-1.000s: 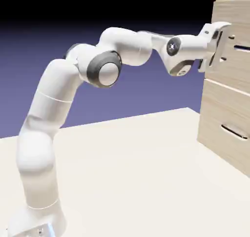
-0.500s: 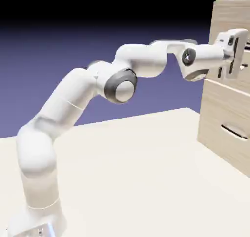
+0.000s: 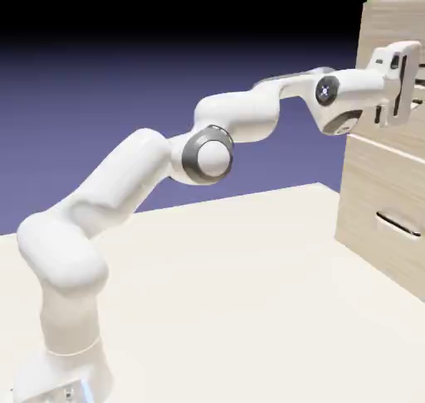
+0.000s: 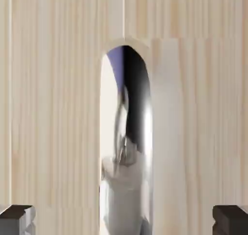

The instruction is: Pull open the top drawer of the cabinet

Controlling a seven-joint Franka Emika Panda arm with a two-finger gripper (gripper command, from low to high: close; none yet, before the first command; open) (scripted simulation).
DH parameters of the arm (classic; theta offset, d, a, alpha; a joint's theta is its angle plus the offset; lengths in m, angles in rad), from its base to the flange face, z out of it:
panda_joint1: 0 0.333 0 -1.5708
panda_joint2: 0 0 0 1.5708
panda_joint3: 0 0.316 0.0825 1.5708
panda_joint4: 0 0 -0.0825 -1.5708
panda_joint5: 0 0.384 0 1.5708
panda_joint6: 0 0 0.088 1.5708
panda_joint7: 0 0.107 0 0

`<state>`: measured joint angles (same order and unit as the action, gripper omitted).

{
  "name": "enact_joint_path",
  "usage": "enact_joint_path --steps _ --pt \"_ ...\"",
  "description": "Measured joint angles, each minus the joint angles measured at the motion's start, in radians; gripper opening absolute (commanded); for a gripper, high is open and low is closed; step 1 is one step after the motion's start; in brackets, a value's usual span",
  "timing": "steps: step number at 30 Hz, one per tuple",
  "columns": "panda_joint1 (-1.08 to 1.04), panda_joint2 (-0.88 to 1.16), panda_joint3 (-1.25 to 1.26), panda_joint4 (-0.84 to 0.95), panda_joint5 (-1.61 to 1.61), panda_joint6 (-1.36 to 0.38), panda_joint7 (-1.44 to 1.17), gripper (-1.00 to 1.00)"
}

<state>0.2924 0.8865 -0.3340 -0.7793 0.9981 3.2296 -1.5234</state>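
Here's the setting: a pale cream tabletop [image 3: 249, 293] running wide and bare below the tool [image 3: 408, 84], and behind it a blue-violet backdrop that fades to black up top. The white arm [image 3: 133, 177] stretches long and nearly level, out to the cabinet [image 3: 365, 227].

The cabinet is pale beige wood grain, boxy, with stacked fronts. The top drawer [image 3: 388, 28] is right in front of the tool, and the tool is up against its face at handle height. From the hand view the drawer's grain fills everything ahead, and dead centre stands the handle [image 4: 131, 132] — a shiny arched metal bar, mirror-bright, running up the picture because the hand is rolled. It sits between the tool's two grey fingertips [image 4: 15, 219], which stand wide apart at the bottom corners with bare wood on either side of the bar. So the tool is open, straddling the handle and not pinching it. The drawer front looks flush with the cabinet.

Below the tool, the second drawer [image 3: 373, 194] shows its own dark handle [image 3: 398, 223].

The cabinet is cut off at the exterior view's right edge, and there the tool covers most of the top handle, so contact is hard to judge.
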Motion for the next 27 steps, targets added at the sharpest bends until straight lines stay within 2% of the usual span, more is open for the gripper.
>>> enact_joint_path --steps 8,18,27 --pt "-0.093 -0.118 0.289 -0.126 0.048 0.106 -0.269 -1.0" --pt "-0.305 -0.23 0.652 -0.354 -0.204 0.25 -0.224 -1.0" --pt "-0.533 -0.377 0.908 -0.676 -0.388 0.384 -0.097 -1.0"
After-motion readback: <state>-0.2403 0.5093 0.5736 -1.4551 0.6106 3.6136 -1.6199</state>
